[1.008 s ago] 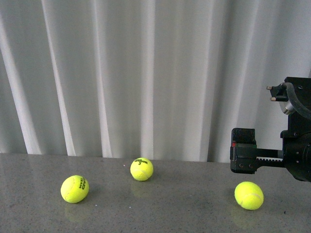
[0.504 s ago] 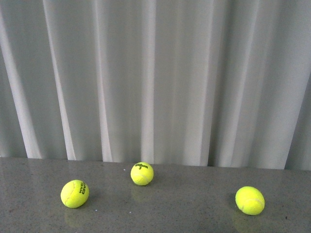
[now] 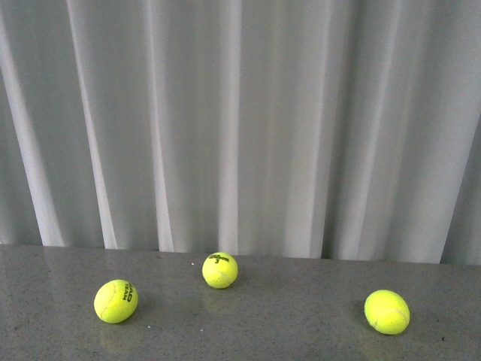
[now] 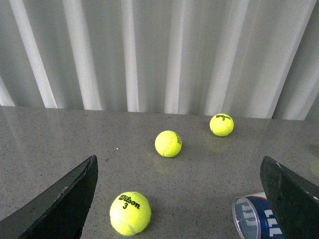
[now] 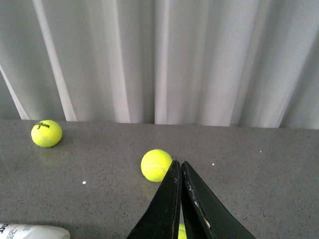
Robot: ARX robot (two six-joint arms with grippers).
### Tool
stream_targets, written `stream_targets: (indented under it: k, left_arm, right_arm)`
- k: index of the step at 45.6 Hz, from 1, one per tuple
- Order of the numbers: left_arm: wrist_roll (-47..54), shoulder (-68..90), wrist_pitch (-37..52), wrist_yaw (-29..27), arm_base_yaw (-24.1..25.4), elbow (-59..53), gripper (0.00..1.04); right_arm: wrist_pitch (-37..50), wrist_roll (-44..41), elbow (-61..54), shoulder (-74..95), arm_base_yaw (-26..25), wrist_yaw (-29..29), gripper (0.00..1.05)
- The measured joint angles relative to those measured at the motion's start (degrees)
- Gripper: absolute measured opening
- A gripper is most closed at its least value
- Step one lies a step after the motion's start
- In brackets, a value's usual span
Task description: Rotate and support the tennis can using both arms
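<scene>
The tennis can (image 4: 254,218) lies on its side on the grey table, its clear open rim and navy-white label showing in the left wrist view beside one black finger. A white end of it (image 5: 35,231) shows at the edge of the right wrist view. My left gripper (image 4: 179,199) is open, its jaws wide apart above the table, with a Wilson 3 ball (image 4: 130,213) between them. My right gripper (image 5: 179,169) is shut and empty, its tips just in front of a ball (image 5: 156,165). Neither arm shows in the front view.
Three yellow-green tennis balls lie on the table in the front view: left (image 3: 116,301), middle (image 3: 219,270), right (image 3: 387,311). A white pleated curtain (image 3: 240,120) hangs behind the table. Two further balls (image 4: 168,143) (image 4: 222,124) show in the left wrist view.
One second ago the right arm's black gripper stood at the right edge of the front view. It has left that view. The balls have kept their places.
</scene>
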Motion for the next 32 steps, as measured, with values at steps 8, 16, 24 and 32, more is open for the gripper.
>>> stream_targets:
  k: [8, 16, 24, 32]
  left_arm:
    - [0.0, 0.0, 0.0, 0.0, 0.0, 0.0, 0.98]
    - [0.0, 0.0, 0.0, 0.0, 0.0, 0.0, 0.98]
    - [0.0, 0.0, 0.0, 0.0, 0.0, 0.0, 0.98]
    - [0.0, 0.0, 0.0, 0.0, 0.0, 0.0, 0.98]
  right_arm:
    - [-7.2, 0.0, -2.8, -10.0, -4.7, -4.4, 0.03]
    - [-12.9, 0.0, -4.2, -17.0, -4.8, -4.7, 0.03]
    - [-18.6, 0.0, -5.0, -23.6, -4.8, -4.7, 0.03]
    - [-24.8, 0.0, -5.3, -30.6, -4.8, -4.7, 0.03]
